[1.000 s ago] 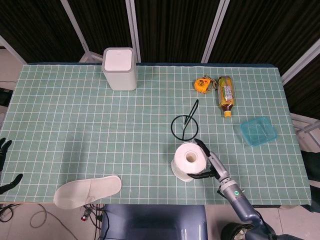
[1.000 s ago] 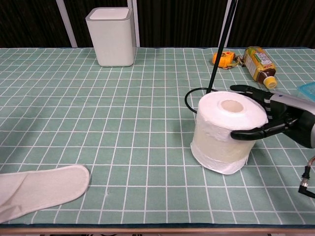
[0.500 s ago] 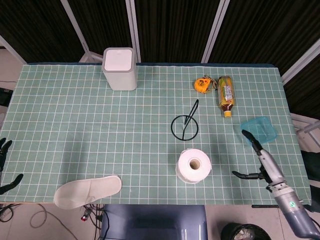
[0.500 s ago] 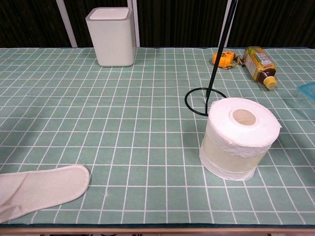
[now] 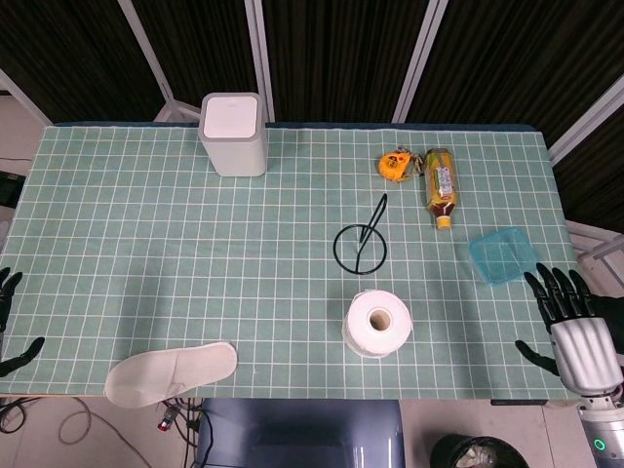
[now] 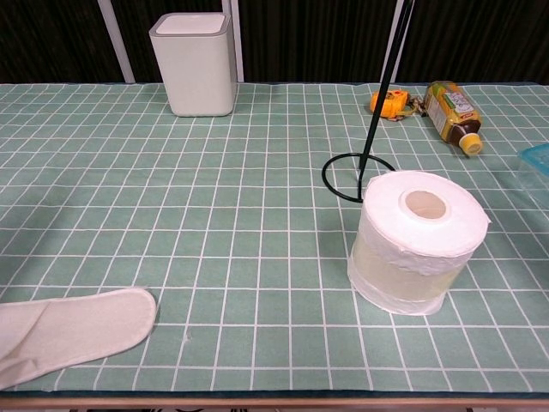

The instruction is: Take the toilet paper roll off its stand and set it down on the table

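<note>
The white toilet paper roll [image 5: 377, 323] [image 6: 417, 241] stands on end on the table, core hole up, just in front of the black wire stand [image 5: 361, 246] [image 6: 367, 146]. The stand's ring base and upright rod are bare. My right hand [image 5: 571, 326] hangs off the table's right edge, fingers spread, holding nothing, well away from the roll. At the far left edge of the head view my left hand [image 5: 8, 317] shows only partly, beside the table, fingers apart. Neither hand appears in the chest view.
A white lidded bin [image 5: 234, 133] stands at the back left. An orange tape measure [image 5: 395, 164] and a lying bottle [image 5: 440, 185] sit at the back right. A blue plastic tub [image 5: 504, 255] lies near the right edge, a white slipper [image 5: 171, 371] at the front left.
My right hand let go of the roll and drew back to the right, off the table. The roll stays standing where it was set. The left hand has not moved.
</note>
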You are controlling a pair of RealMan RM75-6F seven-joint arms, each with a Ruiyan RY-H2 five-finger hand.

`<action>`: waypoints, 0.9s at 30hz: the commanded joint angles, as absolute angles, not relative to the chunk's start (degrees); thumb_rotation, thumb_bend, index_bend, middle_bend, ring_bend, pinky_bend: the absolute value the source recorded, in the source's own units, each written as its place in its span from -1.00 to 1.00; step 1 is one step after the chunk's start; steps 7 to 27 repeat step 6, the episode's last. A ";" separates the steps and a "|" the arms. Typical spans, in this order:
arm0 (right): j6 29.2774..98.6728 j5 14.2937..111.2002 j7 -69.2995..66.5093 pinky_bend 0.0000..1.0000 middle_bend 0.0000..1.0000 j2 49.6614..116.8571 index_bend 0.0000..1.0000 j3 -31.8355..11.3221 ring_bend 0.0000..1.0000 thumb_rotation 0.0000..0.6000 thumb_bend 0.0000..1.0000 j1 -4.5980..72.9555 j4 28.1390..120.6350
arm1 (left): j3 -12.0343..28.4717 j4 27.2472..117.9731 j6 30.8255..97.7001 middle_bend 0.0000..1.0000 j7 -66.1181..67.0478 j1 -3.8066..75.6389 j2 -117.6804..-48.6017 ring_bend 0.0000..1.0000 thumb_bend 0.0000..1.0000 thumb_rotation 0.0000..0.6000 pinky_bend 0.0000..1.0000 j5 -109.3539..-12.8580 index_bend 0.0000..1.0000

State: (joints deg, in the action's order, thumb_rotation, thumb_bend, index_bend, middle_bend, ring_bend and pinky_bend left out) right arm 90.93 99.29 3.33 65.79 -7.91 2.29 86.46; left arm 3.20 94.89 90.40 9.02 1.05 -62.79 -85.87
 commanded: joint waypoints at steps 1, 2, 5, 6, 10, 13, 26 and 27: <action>92.93 99.74 6.26 -1.00 -1.00 68.22 -1.00 -7.88 -1.00 1.00 -1.00 1.17 83.22 | 3.18 94.40 90.17 -1.00 8.98 1.31 -63.08 -1.00 -0.65 1.00 -0.97 -86.19 -0.91; 92.70 99.52 6.20 -1.00 -1.00 68.26 -1.00 -7.79 -1.00 1.00 -1.00 1.26 83.18 | 3.13 94.24 90.20 -1.00 9.05 1.35 -63.18 -1.00 -0.65 1.00 -0.97 -86.38 -0.91; 92.49 98.91 6.42 -1.00 -1.00 68.43 -1.00 -7.73 -1.00 1.00 -1.00 1.45 83.19 | 3.13 93.91 90.97 -1.00 9.21 1.30 -63.61 -1.00 -0.65 1.00 -0.98 -87.17 -0.91; 92.37 98.66 6.49 -1.00 -1.00 68.51 -1.00 -7.69 -1.00 1.00 -1.00 1.50 83.21 | 3.08 93.81 91.19 -1.00 9.33 1.23 -63.72 -1.00 -0.65 1.00 -0.98 -87.38 -0.91; 92.37 98.66 6.49 -1.00 -1.00 68.51 -1.00 -7.69 -1.00 1.00 -1.00 1.50 83.21 | 3.08 93.81 91.19 -1.00 9.33 1.23 -63.72 -1.00 -0.65 1.00 -0.98 -87.38 -0.91; 92.37 98.66 6.49 -1.00 -1.00 68.51 -1.00 -7.69 -1.00 1.00 -1.00 1.50 83.21 | 3.08 93.81 91.19 -1.00 9.33 1.23 -63.72 -1.00 -0.65 1.00 -0.98 -87.38 -0.91; 92.37 98.66 6.49 -1.00 -1.00 68.51 -1.00 -7.69 -1.00 1.00 -1.00 1.50 83.21 | 3.08 93.81 91.19 -1.00 9.33 1.23 -63.72 -1.00 -0.65 1.00 -0.98 -87.38 -0.91; 92.37 98.66 6.49 -1.00 -1.00 68.51 -1.00 -7.69 -1.00 1.00 -1.00 1.50 83.21 | 3.08 93.81 91.19 -1.00 9.33 1.23 -63.72 -1.00 -0.65 1.00 -0.98 -87.38 -0.91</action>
